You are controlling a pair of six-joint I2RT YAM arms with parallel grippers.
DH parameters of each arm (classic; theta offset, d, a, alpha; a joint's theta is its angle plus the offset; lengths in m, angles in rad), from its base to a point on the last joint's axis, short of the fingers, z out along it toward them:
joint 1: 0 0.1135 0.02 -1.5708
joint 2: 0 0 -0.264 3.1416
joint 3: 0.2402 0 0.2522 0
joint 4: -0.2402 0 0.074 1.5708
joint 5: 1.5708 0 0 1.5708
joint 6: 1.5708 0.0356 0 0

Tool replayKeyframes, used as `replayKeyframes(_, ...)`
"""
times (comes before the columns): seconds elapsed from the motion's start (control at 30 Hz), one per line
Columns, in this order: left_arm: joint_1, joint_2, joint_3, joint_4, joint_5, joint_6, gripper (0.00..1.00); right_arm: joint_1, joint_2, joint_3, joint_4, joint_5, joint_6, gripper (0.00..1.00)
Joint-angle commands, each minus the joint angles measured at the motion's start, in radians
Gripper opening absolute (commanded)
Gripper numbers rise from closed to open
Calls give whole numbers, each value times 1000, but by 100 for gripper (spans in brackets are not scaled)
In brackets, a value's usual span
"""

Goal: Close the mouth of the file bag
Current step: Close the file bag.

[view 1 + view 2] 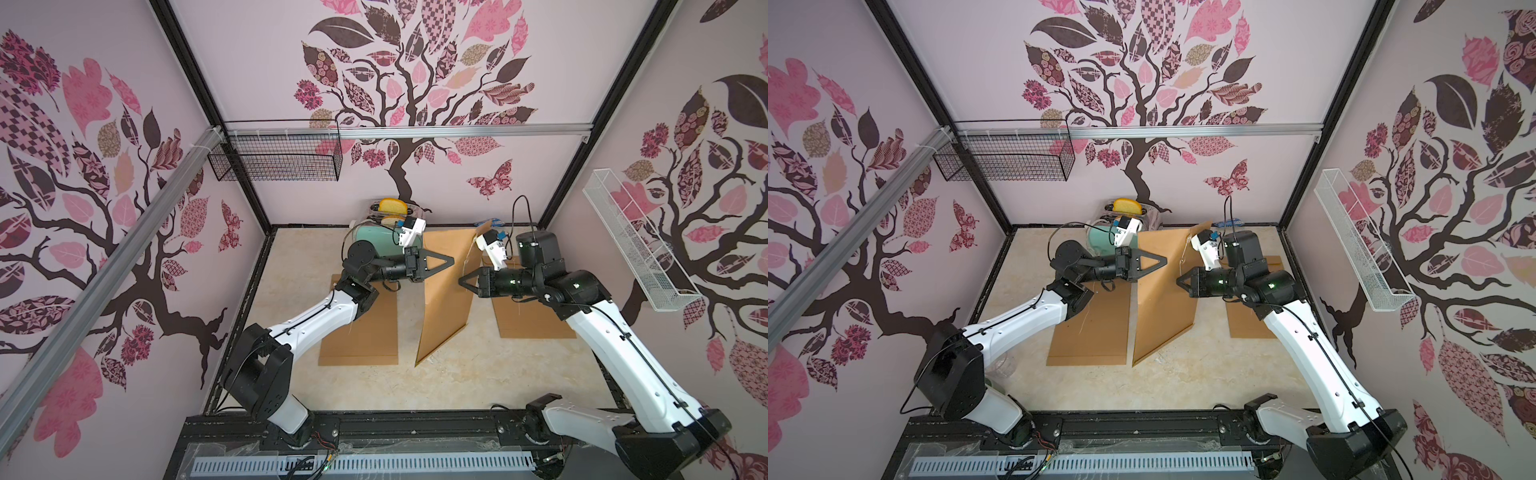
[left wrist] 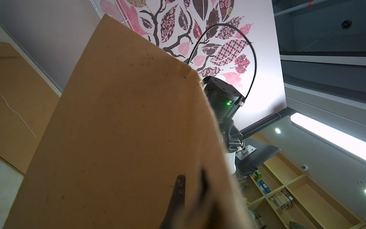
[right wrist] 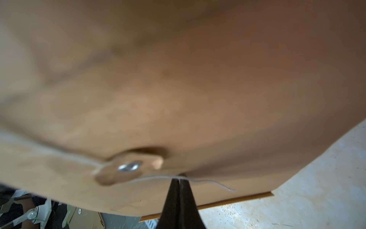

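Note:
The brown file bag [image 1: 444,299] [image 1: 1163,299] is held up in the air above the middle of the table, its mouth end up. My left gripper [image 1: 453,261] [image 1: 1166,261] is shut on the bag's upper edge. In the left wrist view the bag [image 2: 118,128] fills about half the frame, with one dark finger [image 2: 178,190] lying on the paper and the other blurred behind it. My right gripper [image 1: 460,281] [image 3: 179,179] is shut on the bag's thin white string [image 3: 213,182], right beside the paper button disc [image 3: 128,168] with its silver rivet.
Two more brown file bags lie flat, one on the left [image 1: 361,328] and one on the right [image 1: 536,320]. A teal toaster [image 1: 370,241] with bread [image 1: 392,205] stands at the back wall. A black wire basket [image 1: 278,160] and a white one [image 1: 636,245] hang on the walls.

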Motion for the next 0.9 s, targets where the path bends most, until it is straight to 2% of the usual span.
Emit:
replayKeyframes(0.0, -9, -18, 21, 65, -6, -5, 0, -3, -28, -17, 88, -13, 33, 0)
replayKeyframes(0.13, -10, -14, 19, 78, -11, -14, 0, -15, -51, -35, 95, 14, 30, 0)
replayKeyframes(0.33, -9, -13, 19, 75, -15, -11, 0, -24, -99, -95, 182, -27, 39, 0)
replayKeyframes(0.43, -9, -19, 16, 68, -19, -7, 0, -24, -128, -116, 170, -35, -3, 0)
replayKeyframes(0.57, -10, -37, 20, 16, -26, 35, 0, -29, -256, -209, 233, -6, -30, 0)
replayKeyframes(0.63, -10, -53, 31, -46, -23, 74, 0, -31, -354, -289, 310, 72, -51, 9)
replayKeyframes(0.73, -9, -73, 40, -99, -21, 108, 0, -31, -484, -412, 438, 165, -143, 33)
replayKeyframes(0.77, -10, -77, 44, -105, -20, 113, 0, -31, -512, -434, 457, 194, -156, 36)
replayKeyframes(0.87, -9, -86, 49, -138, -20, 133, 0, -31, -575, -468, 484, 220, -173, 39)
